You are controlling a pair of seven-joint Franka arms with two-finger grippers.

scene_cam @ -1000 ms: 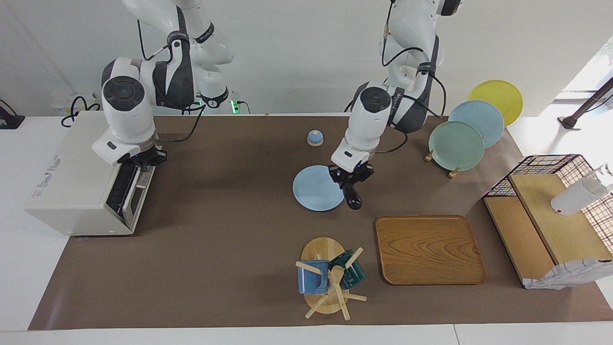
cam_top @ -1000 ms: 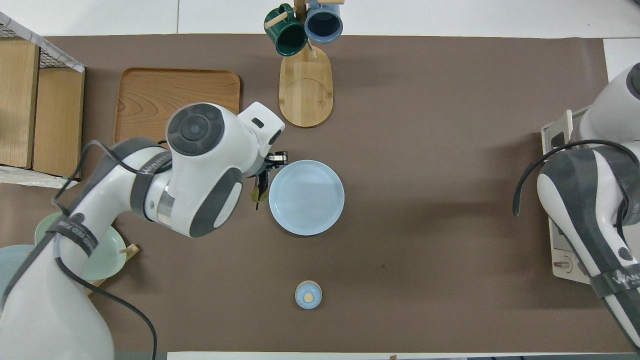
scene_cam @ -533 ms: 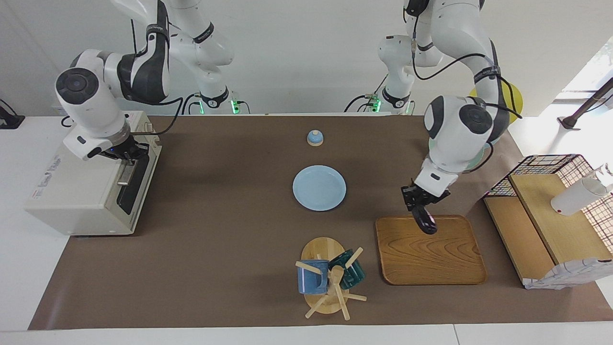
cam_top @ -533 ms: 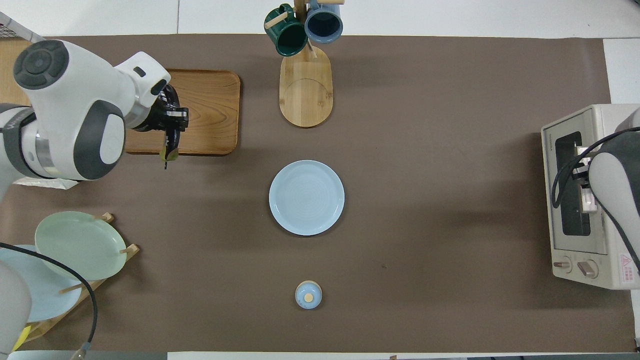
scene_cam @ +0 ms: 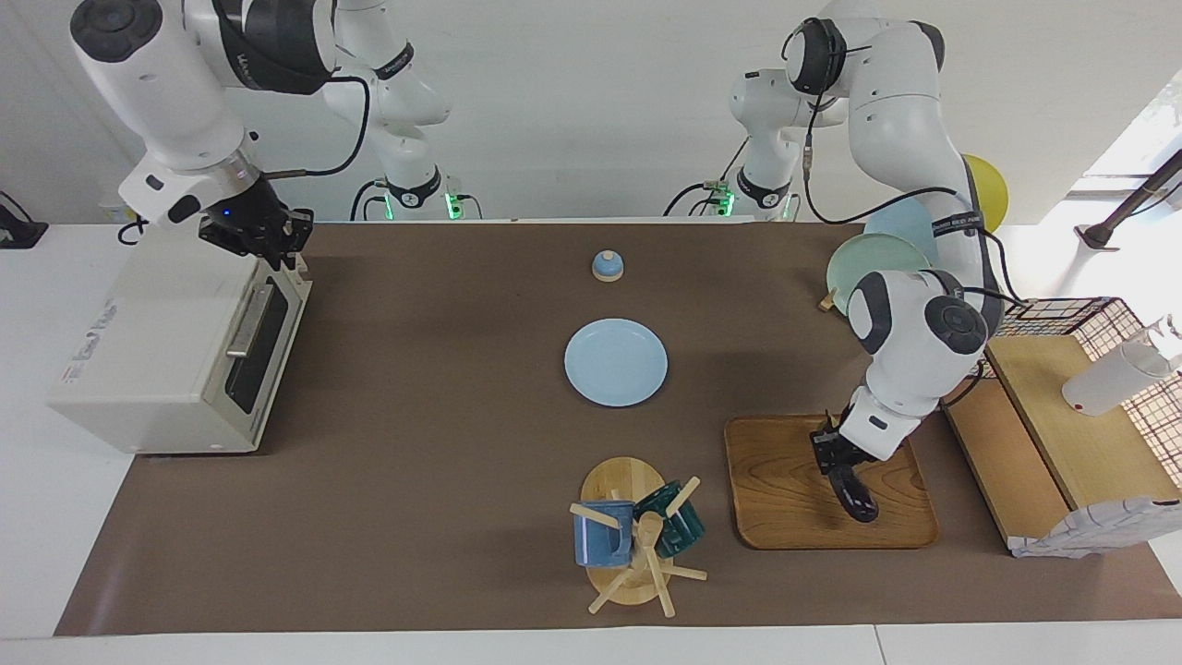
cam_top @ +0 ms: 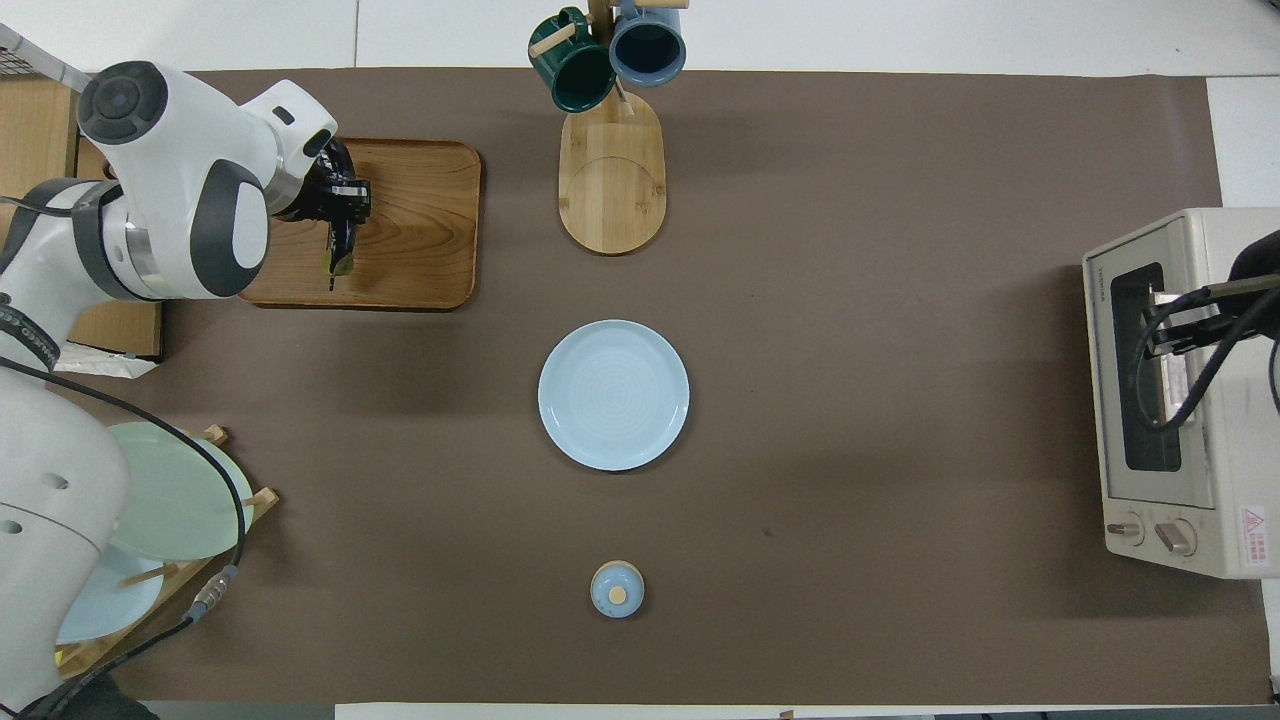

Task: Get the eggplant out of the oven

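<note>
The eggplant (scene_cam: 855, 494) (cam_top: 341, 247), slim and dark, hangs tilted with its low end at the wooden tray (scene_cam: 785, 499) (cam_top: 420, 240). My left gripper (scene_cam: 834, 454) (cam_top: 345, 203) is shut on its middle, low over the tray. The cream oven (scene_cam: 157, 342) (cam_top: 1190, 400) stands at the right arm's end of the table with its glass door closed. My right gripper (scene_cam: 271, 243) hangs just above the oven's top front edge, holding nothing.
A blue plate (scene_cam: 615, 362) lies mid-table, with a small blue lidded pot (scene_cam: 607, 266) nearer the robots. A mug tree (scene_cam: 637, 536) stands beside the tray. A plate rack (scene_cam: 877, 277) and a wire-and-wood shelf (scene_cam: 1062, 416) fill the left arm's end.
The left arm carried the eggplant from beside the blue plate over to the wooden tray and lowered it. The oven door went shut and the right gripper rose off it.
</note>
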